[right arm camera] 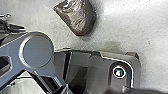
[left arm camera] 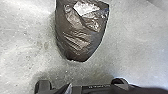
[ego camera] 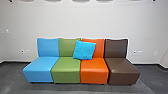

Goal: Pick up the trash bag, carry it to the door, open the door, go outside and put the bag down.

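The dark, shiny trash bag (left arm camera: 81, 32) rests on the grey floor, a little away from the robot's dark base, in the left wrist view. From the right wrist camera the same bag (right arm camera: 79, 18) is seen with its crumpled plastic narrowing to a point at one end. A strip of floor separates it from the base, and nothing is seen gripping it. Whether either of my grippers is open or shut cannot be made out.
Ahead in the head view, a row of blue (ego camera: 41, 68), green (ego camera: 66, 70), orange (ego camera: 94, 70) and brown seats (ego camera: 122, 70) stands against a white wall (ego camera: 62, 22). A bright blue pillow (ego camera: 84, 50) leans on the backrests. Dark floor (ego camera: 11, 77) lies in front.
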{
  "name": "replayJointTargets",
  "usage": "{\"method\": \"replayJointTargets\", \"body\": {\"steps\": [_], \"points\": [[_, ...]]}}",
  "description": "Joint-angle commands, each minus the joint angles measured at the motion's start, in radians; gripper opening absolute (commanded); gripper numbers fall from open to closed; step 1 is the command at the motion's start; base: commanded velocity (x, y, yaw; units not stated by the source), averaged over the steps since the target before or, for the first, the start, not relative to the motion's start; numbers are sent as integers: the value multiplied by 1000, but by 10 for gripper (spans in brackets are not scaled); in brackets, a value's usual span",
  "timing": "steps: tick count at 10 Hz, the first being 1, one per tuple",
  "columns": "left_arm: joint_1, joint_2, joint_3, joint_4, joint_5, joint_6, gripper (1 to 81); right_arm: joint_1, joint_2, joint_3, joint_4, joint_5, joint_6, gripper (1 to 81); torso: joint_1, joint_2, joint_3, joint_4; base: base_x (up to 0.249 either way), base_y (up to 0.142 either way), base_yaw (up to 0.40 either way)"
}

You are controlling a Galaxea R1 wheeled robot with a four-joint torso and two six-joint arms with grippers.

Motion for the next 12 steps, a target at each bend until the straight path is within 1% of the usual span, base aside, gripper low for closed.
{"method": "replayJointTargets", "body": {"steps": [1, 3, 4, 5, 6, 8, 9, 10, 11, 12], "points": [[-121, -16, 5, -37, 66, -2, 811, 140, -111, 107, 65, -61, -1, 811, 61, -95, -89, 0, 0, 0, 0], [-134, -14, 5, -41, 66, -2, 811, 175, -122, 110, 80, -114, 1, 811, 105, -163, -152, 0, 0, 0, 0], [-144, -14, 5, -41, 68, -2, 811, 193, -128, 114, 82, -127, -1, 811, 128, -200, -187, 0, 0, 0, 0], [-160, -13, 4, -43, 84, -3, 811, 212, -142, 128, 82, -136, 1, 811, 148, -231, -216, 0, 0, 0, 0], [-177, -5, -10, -49, 114, -3, 811, 220, -150, 137, 82, -136, 1, 811, 173, -271, -185, 0, 0, 0, 0], [-206, 30, -56, -54, 127, -3, 811, 226, -151, 134, 82, -137, 1, 811, 212, -330, -208, 0, 0, 0, 0], [-220, 51, -84, -55, 147, -3, 811, 226, -156, 134, 82, -137, 1, 811, 229, -357, -215, 0, 0, 0, 0], [-231, 71, -111, -66, 155, -3, 811, 229, -162, 136, 82, -137, 1, 811, 250, -390, -221, 0, 0, 0, 0], [-240, 82, -129, -95, 155, -3, 811, 230, -163, 134, 82, -137, 1, 811, 272, -426, -221, 0, 0, 0, 0], [-249, 84, -145, -155, 155, -3, 811, 232, -166, 134, 82, -137, 7, 811, 296, -463, -222, 0, 0, 0, 0]]}}
